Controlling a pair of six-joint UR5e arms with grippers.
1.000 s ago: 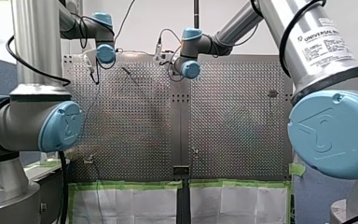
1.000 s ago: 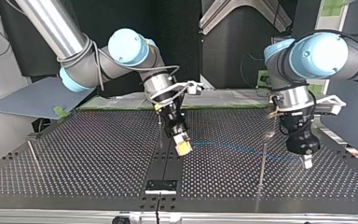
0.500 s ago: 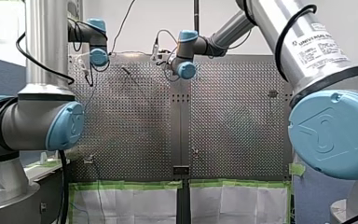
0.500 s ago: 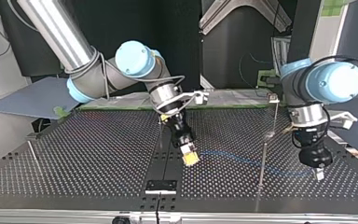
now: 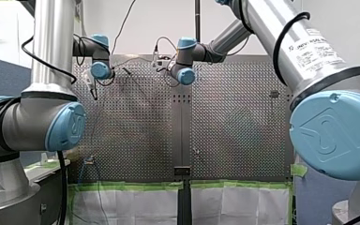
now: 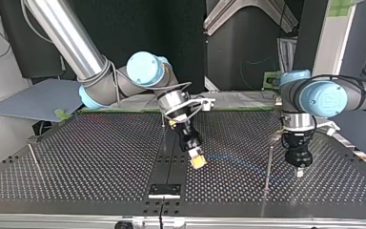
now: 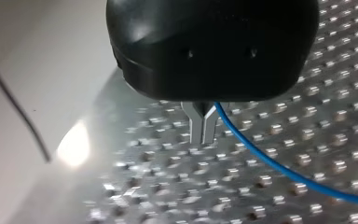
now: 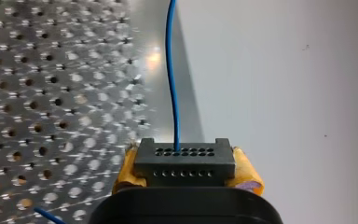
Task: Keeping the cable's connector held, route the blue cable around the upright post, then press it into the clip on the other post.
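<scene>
In the right wrist view my right gripper (image 8: 185,173) is shut on the black connector (image 8: 185,156), gripped between yellow pads (image 8: 123,173). The blue cable (image 8: 171,70) leaves the connector straight ahead. In the left wrist view my left gripper (image 7: 203,133) has its metal fingers shut on the blue cable (image 7: 279,168), which trails off to one side over the perforated table. In the top view my right gripper (image 6: 198,161) hovers near the middle. My left gripper (image 6: 299,171) hangs just right of the upright post (image 6: 268,164), with the faint cable (image 6: 238,160) strung between them.
A second thin post (image 6: 33,155) stands at the top view's far left. A short pin (image 6: 163,125) rises behind my right gripper. A black bracket (image 6: 164,190) sits at the table's near edge. A grey panel (image 6: 33,100) lies beyond the table's left corner.
My left gripper swung out to the top view's right, then came back left, close to the upright post. My right gripper slid a little nearer the camera, with the connector in it.
</scene>
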